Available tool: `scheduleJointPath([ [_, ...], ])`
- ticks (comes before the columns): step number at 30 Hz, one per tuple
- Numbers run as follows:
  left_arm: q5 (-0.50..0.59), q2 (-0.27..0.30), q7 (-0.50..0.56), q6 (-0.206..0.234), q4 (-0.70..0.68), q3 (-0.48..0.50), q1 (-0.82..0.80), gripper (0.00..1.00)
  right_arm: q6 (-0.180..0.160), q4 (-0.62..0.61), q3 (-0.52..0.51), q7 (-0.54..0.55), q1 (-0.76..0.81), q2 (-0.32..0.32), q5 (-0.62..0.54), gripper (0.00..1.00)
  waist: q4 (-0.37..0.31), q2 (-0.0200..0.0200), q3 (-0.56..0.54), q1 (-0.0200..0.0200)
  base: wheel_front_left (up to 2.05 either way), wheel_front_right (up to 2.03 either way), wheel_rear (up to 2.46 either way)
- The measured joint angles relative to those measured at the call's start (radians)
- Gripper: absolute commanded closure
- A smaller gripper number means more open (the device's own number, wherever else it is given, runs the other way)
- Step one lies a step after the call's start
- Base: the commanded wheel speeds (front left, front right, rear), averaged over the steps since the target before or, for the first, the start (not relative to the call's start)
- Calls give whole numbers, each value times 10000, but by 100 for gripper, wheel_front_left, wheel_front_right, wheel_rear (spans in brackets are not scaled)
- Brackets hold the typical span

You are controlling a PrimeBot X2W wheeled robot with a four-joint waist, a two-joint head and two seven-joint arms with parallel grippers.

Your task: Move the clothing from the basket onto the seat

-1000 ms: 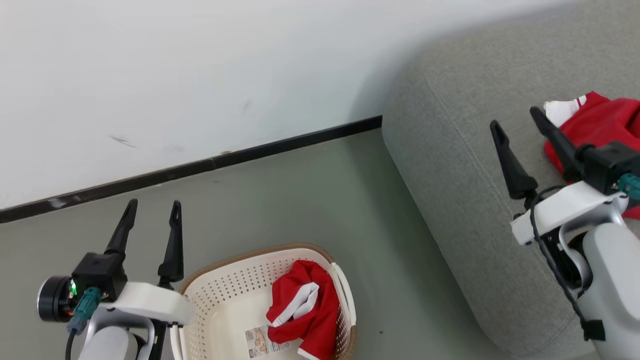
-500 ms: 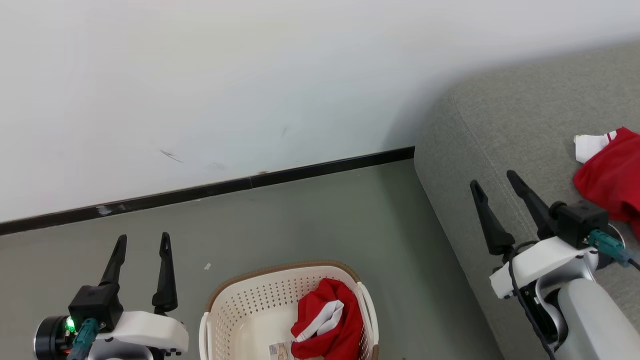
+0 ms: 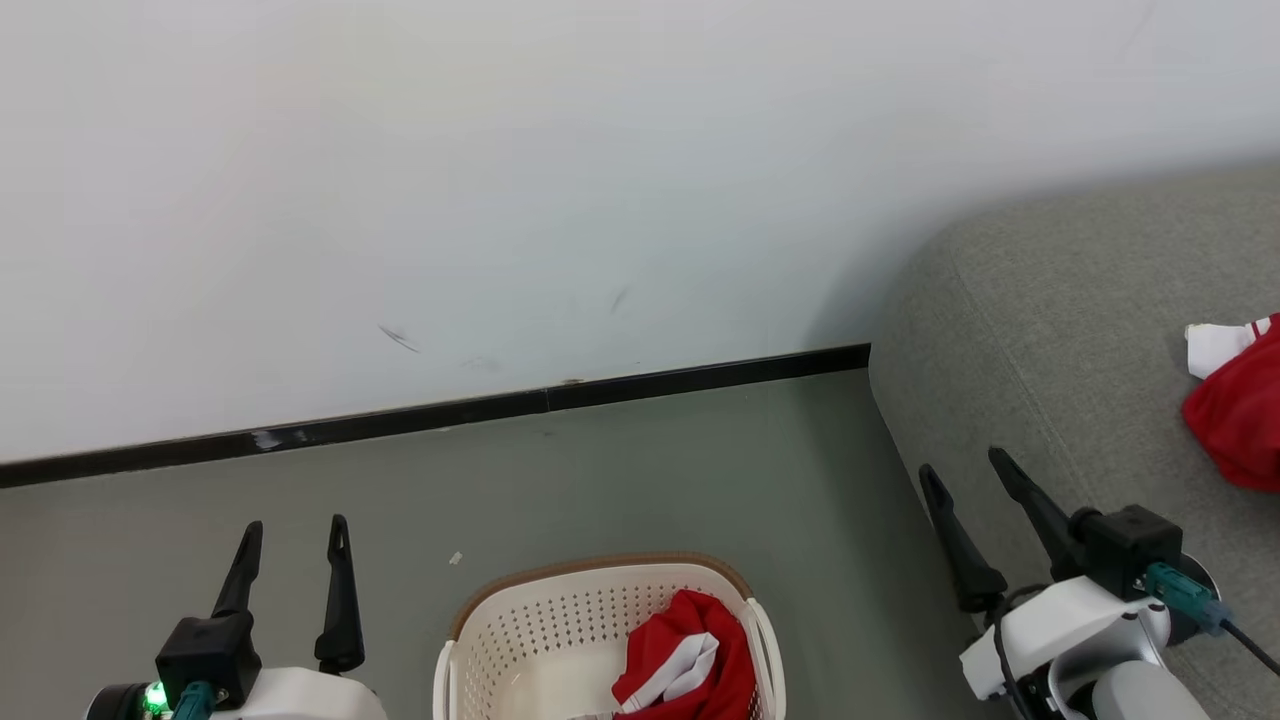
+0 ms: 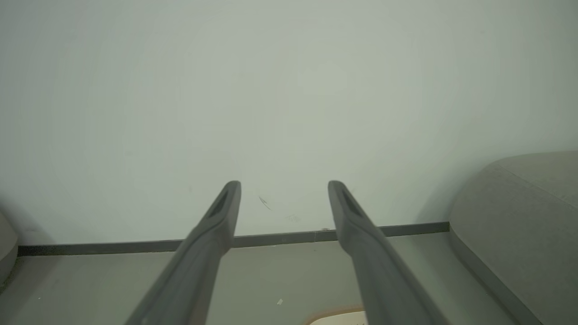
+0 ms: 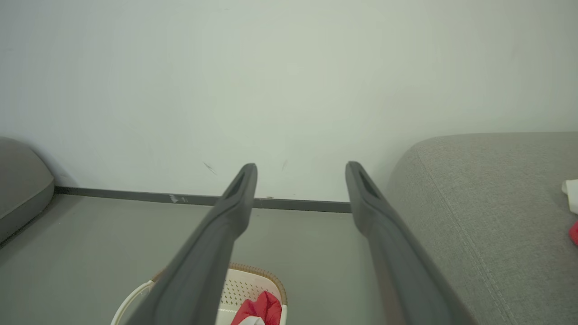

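The cream basket (image 3: 520, 630) with a brown rim stands on the floor at the bottom centre, holding a crumpled red and white piece of clothing (image 3: 690, 665). Another red and white garment (image 3: 1240, 410) lies on the grey seat (image 3: 1080, 350) at the right edge. My left gripper (image 3: 293, 530) is open and empty, left of the basket. Open and empty too, my right gripper (image 3: 963, 468) hovers by the seat's front corner. The right wrist view shows the basket (image 5: 253, 289) and the garment (image 5: 259, 309) below its fingers; the left wrist view has the left gripper (image 4: 284, 185) facing the wall.
A white wall with a dark skirting board (image 3: 500, 410) runs behind the grey-green floor (image 3: 600, 490). A small white scrap (image 3: 456, 559) lies on the floor near the basket. Another grey cushion edge (image 5: 20, 185) sits at the far left of the right wrist view.
The head camera has tilted up, so basket and seat sit lower in the picture. My right gripper has drawn back from the garment on the seat toward the seat's corner. Both grippers stay open.
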Motion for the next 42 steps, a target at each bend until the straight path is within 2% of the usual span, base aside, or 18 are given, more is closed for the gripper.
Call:
scheduleJointPath([
  [6, 6, -8, 0, -2, 63, 4, 19, 0, 0, -130, -267, 6, 465, 75, -127, 0, 128, 0, -204, 0, 0, 0, 0],
  [17, 4, -36, 0, -4, 121, 115, 221, 0, 0, -533, -142, 146, 983, 291, -418, 0, 85, 0, -308, 0, 0, 0, 0],
  [42, 104, -61, 0, -176, 125, 19, 221, 0, 0, -1183, -320, 339, 1383, 418, -619, 0, 99, 0, -164, 0, 0, 0, 0],
])
